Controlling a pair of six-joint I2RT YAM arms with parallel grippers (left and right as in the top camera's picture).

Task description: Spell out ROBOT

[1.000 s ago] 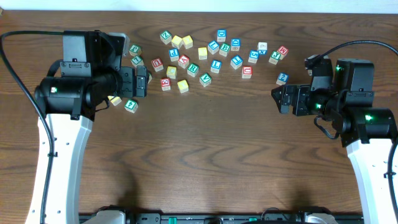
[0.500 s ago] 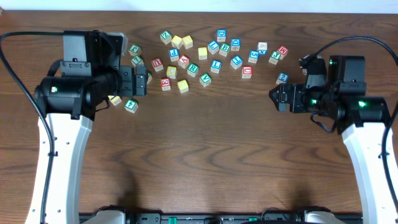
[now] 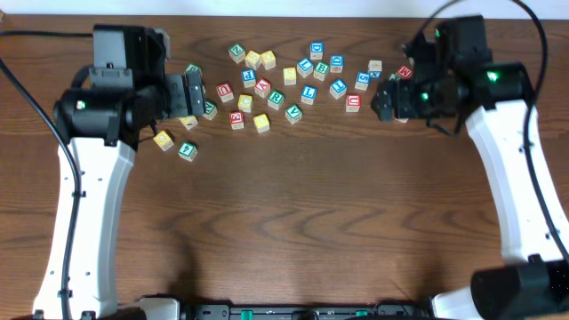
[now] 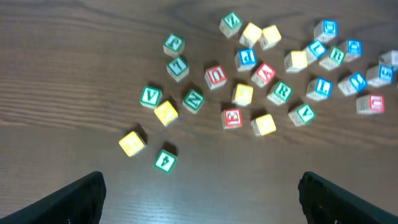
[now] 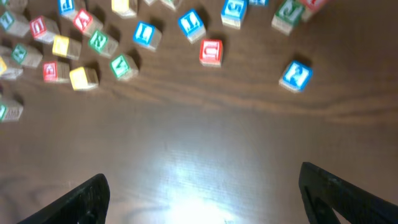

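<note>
dark brown wooden table is carrying everything. two white arms are reaching in from the near side. black left gripper is hovering far-left, fingers standing wide apart, nothing between them. black right gripper is hanging far-right, fingers spread wide too, gripping nothing. small wooden letter cubes are lying scattered along the far side, none lined up. green-framed r cube is sitting mid-cluster, red-framed a cube just beside it. green-framed b cube is lying close between blue-framed cubes, farther right. plain yellow-faced cubes are lying loose among them. blue-framed cubes are showing; cannot tell which is t.
</note>
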